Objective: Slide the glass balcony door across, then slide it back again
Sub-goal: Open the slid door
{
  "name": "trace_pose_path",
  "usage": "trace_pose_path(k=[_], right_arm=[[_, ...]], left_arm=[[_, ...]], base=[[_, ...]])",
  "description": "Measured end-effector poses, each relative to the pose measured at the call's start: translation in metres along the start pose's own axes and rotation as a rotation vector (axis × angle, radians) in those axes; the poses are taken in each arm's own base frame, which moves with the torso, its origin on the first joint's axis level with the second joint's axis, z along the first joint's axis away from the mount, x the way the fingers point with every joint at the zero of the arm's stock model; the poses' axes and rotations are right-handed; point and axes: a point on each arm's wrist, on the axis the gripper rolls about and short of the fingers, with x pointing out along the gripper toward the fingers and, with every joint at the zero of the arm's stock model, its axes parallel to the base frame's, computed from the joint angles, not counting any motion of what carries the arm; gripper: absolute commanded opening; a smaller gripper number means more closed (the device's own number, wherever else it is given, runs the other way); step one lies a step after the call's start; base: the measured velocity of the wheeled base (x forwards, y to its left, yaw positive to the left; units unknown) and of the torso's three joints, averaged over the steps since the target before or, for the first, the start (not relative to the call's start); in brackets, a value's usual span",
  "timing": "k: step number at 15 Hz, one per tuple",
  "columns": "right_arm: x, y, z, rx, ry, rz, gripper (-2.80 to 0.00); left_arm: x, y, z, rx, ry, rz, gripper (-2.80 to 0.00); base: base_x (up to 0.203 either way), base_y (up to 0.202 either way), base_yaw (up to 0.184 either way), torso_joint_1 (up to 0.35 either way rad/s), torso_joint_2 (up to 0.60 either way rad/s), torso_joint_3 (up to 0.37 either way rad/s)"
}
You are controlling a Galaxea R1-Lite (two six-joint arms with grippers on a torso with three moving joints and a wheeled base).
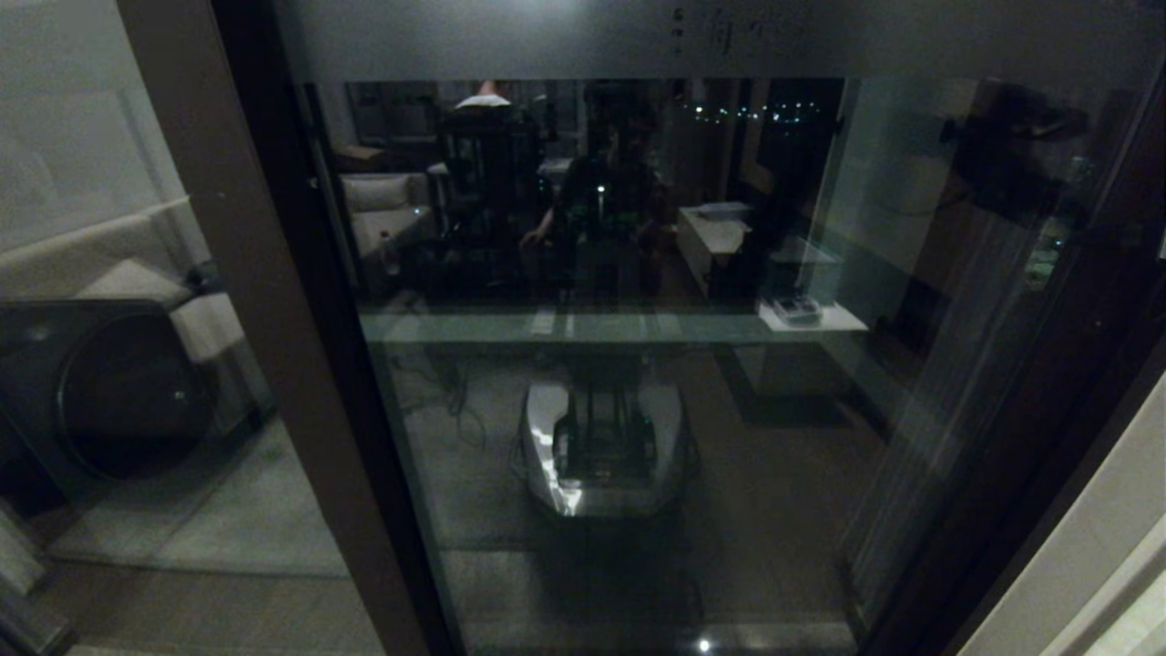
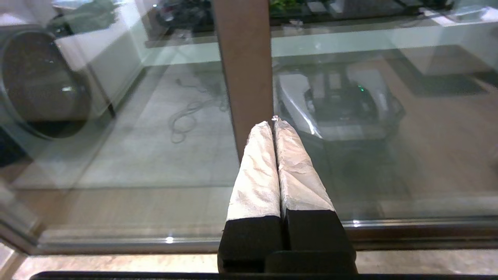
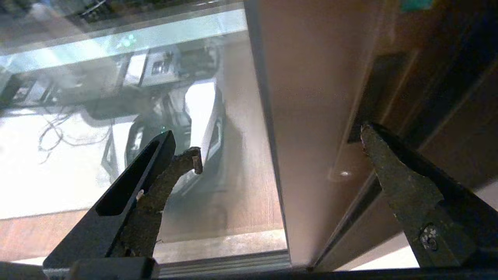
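The glass balcony door [image 1: 638,383] fills the head view, a tall pane in a dark brown frame that mirrors the room behind me. Neither gripper shows in that view. In the right wrist view my right gripper [image 3: 281,144] is open and straddles the door's brown stile [image 3: 311,97]. Its outer fingertip [image 3: 367,136] sits at the lower end of the narrow recessed handle slot [image 3: 373,89]. In the left wrist view my left gripper [image 2: 274,122] is shut with nothing in it. Its white-wrapped fingertips are just in front of a plain brown stile [image 2: 243,58]; I cannot tell if they touch.
A machine with a round dark door [image 1: 118,392] stands behind the glass on the left. The door's bottom track [image 2: 389,229] runs along the floor. A pale wall [image 1: 1093,547] borders the frame on the right. My base is mirrored in the pane [image 1: 601,446].
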Motion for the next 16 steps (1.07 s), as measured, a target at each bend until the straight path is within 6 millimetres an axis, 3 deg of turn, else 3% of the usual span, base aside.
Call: trace_pose_path(k=[5,16], right_arm=[[-0.002,0.0,0.002,-0.001,-0.007,0.005,0.0],[0.013,-0.002,-0.001,0.011,0.001,0.02,0.0]], left_arm=[[0.0,0.0,0.0,0.0,0.0,-0.001,-2.8],[0.0,0.0,0.0,0.0,0.0,-0.001,-2.8]], base=[[0.0,0.0,0.0,0.0,0.0,0.0],[0.0,0.0,0.0,0.0,0.0,0.0]])
